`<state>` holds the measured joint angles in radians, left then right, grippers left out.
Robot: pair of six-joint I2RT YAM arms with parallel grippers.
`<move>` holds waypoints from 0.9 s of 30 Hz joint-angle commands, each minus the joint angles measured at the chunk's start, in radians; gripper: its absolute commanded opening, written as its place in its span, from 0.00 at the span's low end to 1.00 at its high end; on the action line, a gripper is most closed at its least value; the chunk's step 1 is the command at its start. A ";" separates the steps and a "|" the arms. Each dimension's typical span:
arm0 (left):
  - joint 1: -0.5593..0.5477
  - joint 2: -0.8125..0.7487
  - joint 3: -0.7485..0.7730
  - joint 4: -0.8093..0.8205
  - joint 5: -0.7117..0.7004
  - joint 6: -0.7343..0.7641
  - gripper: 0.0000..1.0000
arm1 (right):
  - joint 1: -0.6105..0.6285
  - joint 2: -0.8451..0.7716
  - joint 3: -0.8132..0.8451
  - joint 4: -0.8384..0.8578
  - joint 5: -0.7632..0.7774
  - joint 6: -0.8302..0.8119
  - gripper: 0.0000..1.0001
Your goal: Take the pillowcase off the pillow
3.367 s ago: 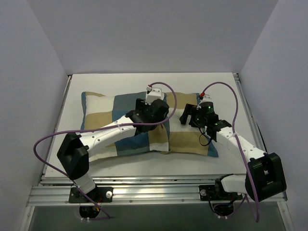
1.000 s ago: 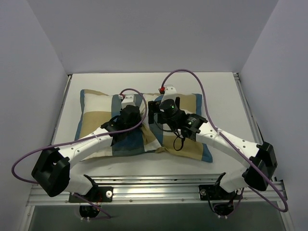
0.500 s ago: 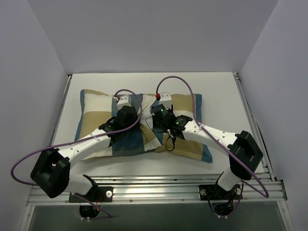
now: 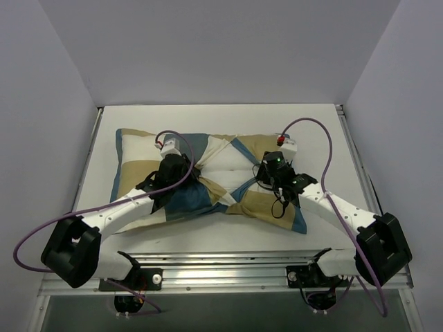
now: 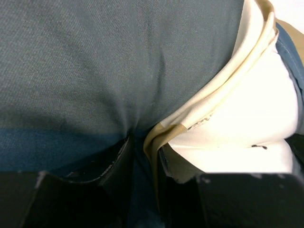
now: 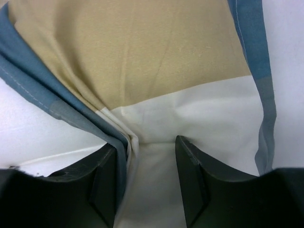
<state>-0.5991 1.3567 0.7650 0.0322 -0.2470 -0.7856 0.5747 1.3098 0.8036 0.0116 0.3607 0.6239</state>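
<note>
Now, top view. The pillowcase (image 4: pixel 138 159) lies across the middle of the white table (image 4: pixel 208 117), long side running left to right. It is bunched and creased at its centre. There it gapes, and a plain white patch of the pillow (image 4: pixel 225 171) shows between the two arms.

Left arm: reaches from its near-left base, forearm low and slanting far-right across the left half of the cloth. Wrist bent down. Left gripper (image 4: pixel 188 182) sits at the left edge of the gap.
- Left wrist view: the left gripper (image 5: pixel 145 154) is clamped tight on a fold of tan and cream pillowcase (image 5: pixel 118 66) edge.
- Its fingers (image 5: pixel 118 164) are nearly touching, with blue cloth above them and the white pillow (image 5: pixel 242 137) just to the right.

Right arm: elbow out to the near right, forearm angled far-left. Wrist tipped down onto the right edge of the gap, where the right gripper (image 4: pixel 263 181) sits.
- Right wrist view: the right gripper (image 6: pixel 142 166) stands with its fingers (image 6: pixel 190 178) somewhat apart.
- A gather of white and blue pillowcase (image 6: pixel 142 61) fills the space between them, creases running into it.
- It looks part open around the cloth, not yet clamped, though the view is too close to be certain.

The two grippers are near each other, the exposed pillow between them.
</note>
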 commanded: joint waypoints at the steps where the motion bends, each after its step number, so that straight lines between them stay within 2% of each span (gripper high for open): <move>1: 0.032 0.013 -0.049 -0.198 -0.008 0.028 0.34 | -0.110 0.002 -0.096 -0.043 -0.004 0.004 0.42; 4: 0.025 -0.034 -0.044 -0.175 0.055 0.069 0.37 | -0.128 0.017 -0.133 0.105 -0.181 -0.067 0.32; 5: 0.021 -0.069 -0.041 -0.160 0.073 0.112 0.41 | -0.128 0.026 -0.136 0.132 -0.222 -0.105 0.21; 6: 0.013 -0.089 -0.036 -0.144 0.087 0.133 0.52 | -0.130 0.031 -0.135 0.180 -0.305 -0.122 0.15; 7: -0.011 -0.109 -0.030 -0.135 0.097 0.161 0.57 | -0.130 0.034 -0.135 0.195 -0.328 -0.134 0.10; 8: -0.027 -0.149 -0.009 -0.133 0.106 0.221 0.61 | -0.127 0.040 -0.133 0.211 -0.350 -0.145 0.00; 9: -0.043 -0.165 0.005 -0.137 0.112 0.250 0.64 | -0.127 0.043 -0.127 0.240 -0.424 -0.174 0.00; 11: -0.098 -0.203 0.042 -0.143 0.129 0.359 0.76 | -0.124 0.052 -0.109 0.254 -0.466 -0.197 0.00; 15: -0.197 -0.205 0.196 -0.213 0.115 0.508 0.90 | -0.105 0.054 -0.066 0.268 -0.517 -0.246 0.00; 19: -0.252 -0.131 0.351 -0.270 0.133 0.597 0.93 | -0.099 0.054 -0.024 0.264 -0.531 -0.279 0.00; 27: -0.278 0.162 0.592 -0.348 0.205 0.821 0.94 | -0.082 0.051 0.039 0.243 -0.565 -0.300 0.00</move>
<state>-0.8745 1.4315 1.2873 -0.2382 -0.0963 -0.1127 0.4713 1.3560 0.7952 0.2790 -0.1318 0.3515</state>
